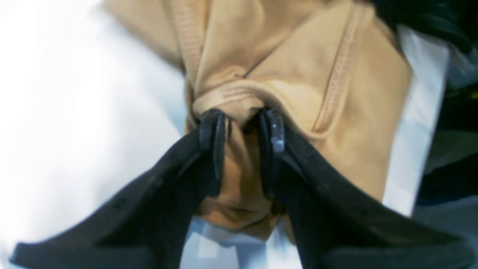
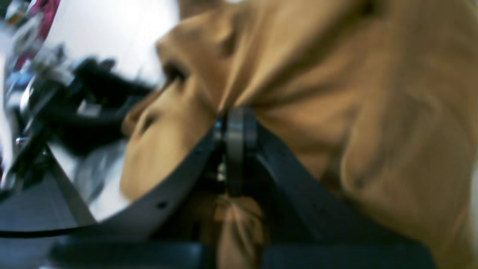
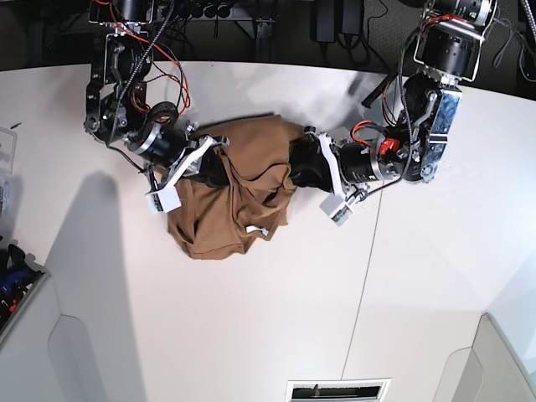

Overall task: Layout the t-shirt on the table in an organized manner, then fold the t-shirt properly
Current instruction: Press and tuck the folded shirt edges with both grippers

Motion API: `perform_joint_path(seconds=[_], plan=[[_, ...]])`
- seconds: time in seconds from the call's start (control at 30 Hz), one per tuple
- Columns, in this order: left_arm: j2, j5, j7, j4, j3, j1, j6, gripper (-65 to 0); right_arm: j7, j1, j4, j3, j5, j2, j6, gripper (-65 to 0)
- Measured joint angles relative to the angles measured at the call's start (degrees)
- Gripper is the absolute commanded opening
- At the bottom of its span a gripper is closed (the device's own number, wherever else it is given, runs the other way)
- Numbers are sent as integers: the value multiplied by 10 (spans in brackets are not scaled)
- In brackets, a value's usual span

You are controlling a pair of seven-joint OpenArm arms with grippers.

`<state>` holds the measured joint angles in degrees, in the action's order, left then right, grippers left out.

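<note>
- Held up bunched above mid-table (image 3: 276, 327): 1 t-shirt (image 3: 226, 226), not yet spread.
- Left gripper (image 1: 242, 129): fingers clamped on a hemmed fold, likely to draw it outward.
- Right gripper (image 2: 236, 123): fingers together, pinching cloth at the opposite side.

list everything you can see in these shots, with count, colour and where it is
t-shirt: one, tan-brown, bunched above the middle of the table, held up from both sides
white tag: one, white, on the shirt's near edge
table: one, white, fills the base view, with a thin dark seam right of centre
floor vent: one, white frame, bottom edge of the base view
cables: several, red and black, along the right arm
left tool: one, black, part-closed on a hemmed fold of the shirt
right tool: one, black, shut on a pinch of shirt cloth
</note>
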<state>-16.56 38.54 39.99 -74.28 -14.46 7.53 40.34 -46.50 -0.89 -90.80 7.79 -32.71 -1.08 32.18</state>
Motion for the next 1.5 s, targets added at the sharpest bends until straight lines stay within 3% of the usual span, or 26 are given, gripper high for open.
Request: perform_joint_path(seconds=[0.27, 0.5, 0.63, 0.93, 1.13, 1.27, 1.5], plan=[[-5, 5, 11, 42, 0, 56, -5, -478, 0, -21, -10, 0, -16, 3, 0, -650], [-35, 136, 87, -54, 3, 54, -10, -478, -1, -21, -71, 0, 3, 3, 0, -650], [-57, 167, 108, -83, 3, 55, -8, -476, -2, -21, -103, 6, 16, 3, 0, -650], [-91, 168, 115, -83, 3, 40, -9, -468, 2, -21, -116, 122, 32, 1, -5, -650], [-92, 168, 125, -83, 2, 9, -9, -279, 39, -21, -82, 161, 43, -1, -5, -650], [-92, 168, 123, -83, 3, 9, -9, -276, 50, -1, -29, 161, 76, -14, -7, -650], [-90, 179, 126, -83, 60, 9, -9, -276, 54, 53, 52, 161, 73, -17, -7, -650]])
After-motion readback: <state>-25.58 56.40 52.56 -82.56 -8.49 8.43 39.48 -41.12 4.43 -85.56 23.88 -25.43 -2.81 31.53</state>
